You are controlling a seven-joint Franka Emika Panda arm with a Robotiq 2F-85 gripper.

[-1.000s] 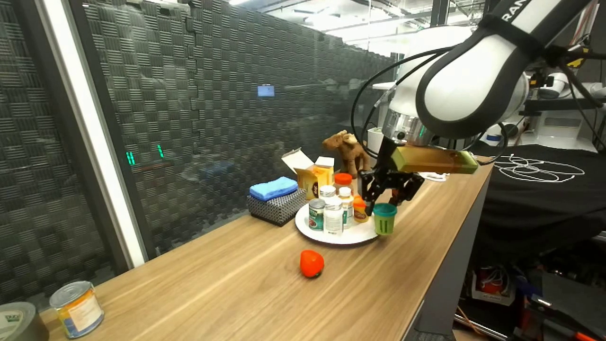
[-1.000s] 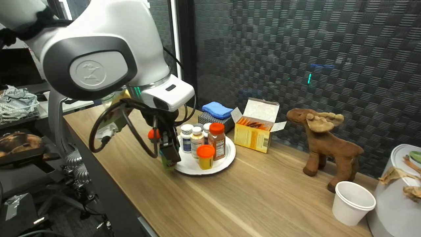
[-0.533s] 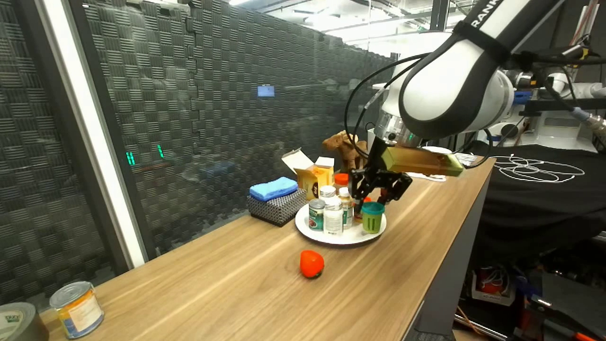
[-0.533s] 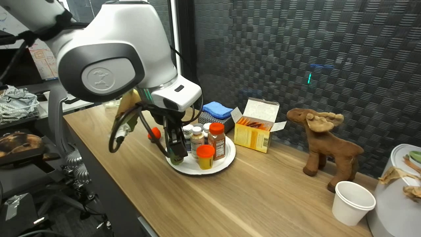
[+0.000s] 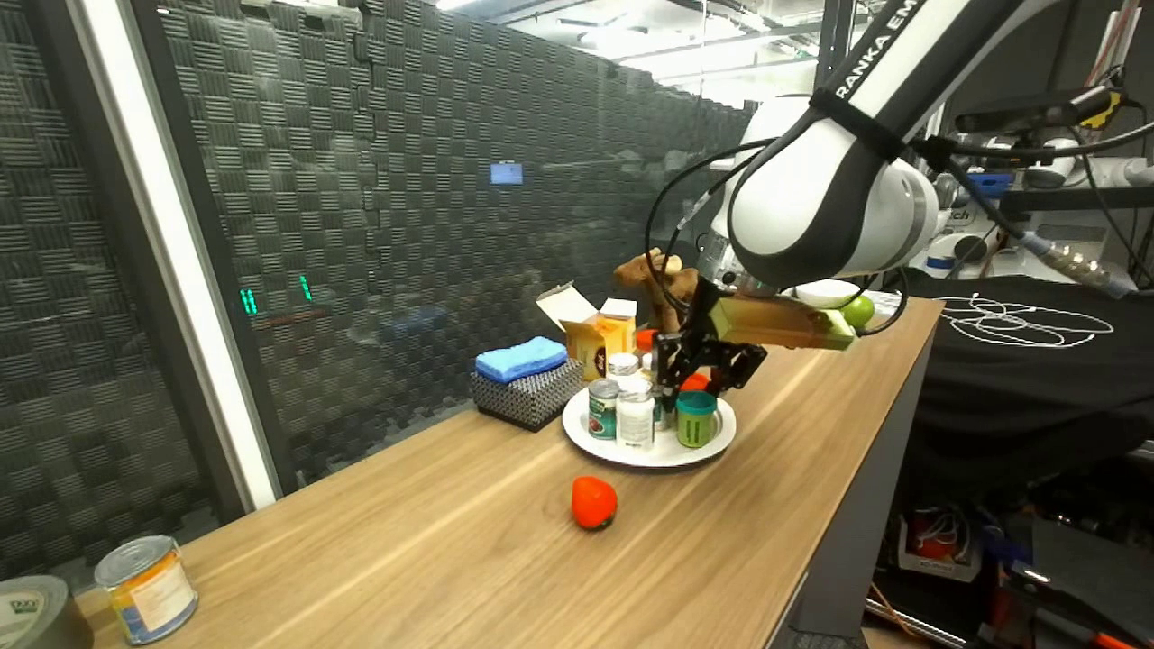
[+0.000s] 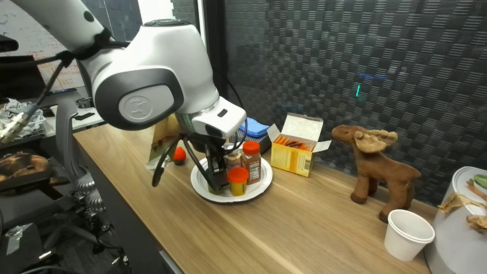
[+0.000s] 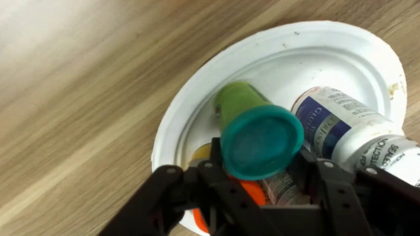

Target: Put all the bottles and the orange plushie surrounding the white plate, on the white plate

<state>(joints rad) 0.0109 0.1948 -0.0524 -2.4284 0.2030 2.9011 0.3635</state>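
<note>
Wooden counter (image 5: 451,541), dark wall (image 6: 323,57), perhaps foam, end effector (image 7: 260,152) snug around green tub (image 5: 695,424).

I'm seeing a lime-green tub (image 7: 239,98) with a teal lid (image 7: 262,142), and a yellow tub (image 6: 238,188) with an orange-red lid (image 6: 237,174). The plate (image 7: 354,39) is showing white, flecked with brown. I'm picking out navy and white on one bottle (image 7: 351,131), reddish brown under a red cap (image 6: 251,147) on another bottle (image 6: 253,167). The sponge-like block (image 5: 520,359) is coming through blue, and the tabletop (image 5: 433,532) is running in tan wood-grain streaks.
</note>
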